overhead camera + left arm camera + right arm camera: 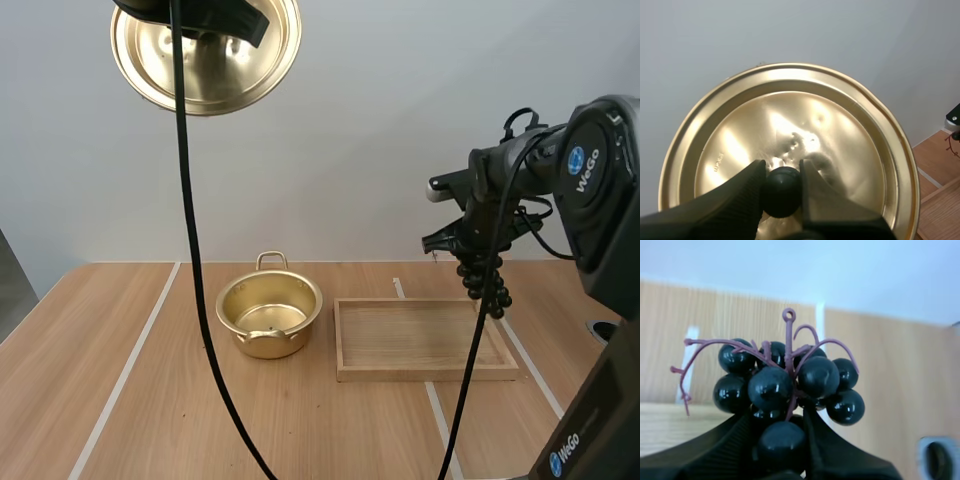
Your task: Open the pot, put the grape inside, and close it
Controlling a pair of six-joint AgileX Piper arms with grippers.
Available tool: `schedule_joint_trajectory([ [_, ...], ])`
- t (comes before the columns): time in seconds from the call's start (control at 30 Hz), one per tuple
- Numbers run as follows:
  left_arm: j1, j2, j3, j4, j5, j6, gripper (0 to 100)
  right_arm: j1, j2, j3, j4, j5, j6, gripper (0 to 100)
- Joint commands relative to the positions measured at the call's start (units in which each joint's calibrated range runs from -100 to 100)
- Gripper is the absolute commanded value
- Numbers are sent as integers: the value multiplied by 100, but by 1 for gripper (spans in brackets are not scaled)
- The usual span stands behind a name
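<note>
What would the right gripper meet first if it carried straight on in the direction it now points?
Probably the table, near its white line, past the grapes that the right gripper holds; depth is unclear.

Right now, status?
Left gripper shut on lid, held high. Right gripper shut on grapes, aloft by tray. Pot open, empty. Nothing blocking it.

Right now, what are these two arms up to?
The left gripper holds the gold lid high up by its black knob, so the pot sits open and empty on the table. The right gripper pinches a bunch of dark grapes in the air near the wooden tray; they are not yet in the pot.
</note>
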Motion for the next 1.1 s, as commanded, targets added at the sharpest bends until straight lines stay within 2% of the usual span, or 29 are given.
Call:
schedule_joint_trajectory([
  [0.0, -15, -83, -42, -103, -147, -55, 0, -11, -361, -336, 313, 362, -305, 0],
  [0.1, -15, -144, -42, -103, -164, -55, 0, -11, -603, -651, 934, 652, -632, 0],
  [0.33, -15, -293, -176, -224, -257, -80, 0, -11, -1008, -1388, 2902, 1891, -1758, 0],
  [0.5, -15, -424, -749, -390, -338, -80, 0, 52, -1101, -1735, 3699, 2348, -2123, 0],
  [0.63, -15, -483, -1334, -390, -399, -80, 0, 317, -1101, -1863, 3814, 2424, -2257, 0],
  [0.8, -15, -493, -2046, -390, -145, -196, 0, 916, -1070, -1863, 3843, 2262, -2346, 0],
  [1.07, -15, -493, -2481, -390, -102, -517, 0, 1676, -852, -1863, 3923, 1871, -2335, 0],
])
